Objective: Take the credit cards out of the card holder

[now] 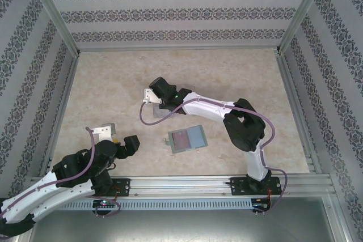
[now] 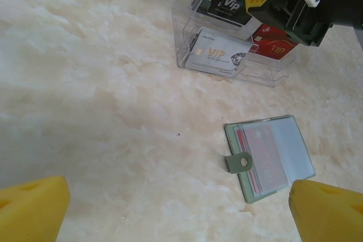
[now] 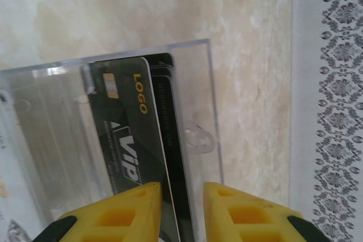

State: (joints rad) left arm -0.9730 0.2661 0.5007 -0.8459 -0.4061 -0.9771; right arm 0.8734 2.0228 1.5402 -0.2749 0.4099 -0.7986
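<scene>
Lying open, card holder [image 2: 295, 151], credit cards [image 2: 218, 52] in tray [image 2: 266, 76]

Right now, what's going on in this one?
The right gripper is down in the clear tray, its fingers a little apart around the edge of a black card. Whether it grips the card is unclear. The card holder lies open on the table, with a red card in its sleeve. The left gripper hovers open near its own base, holding nothing.
</scene>
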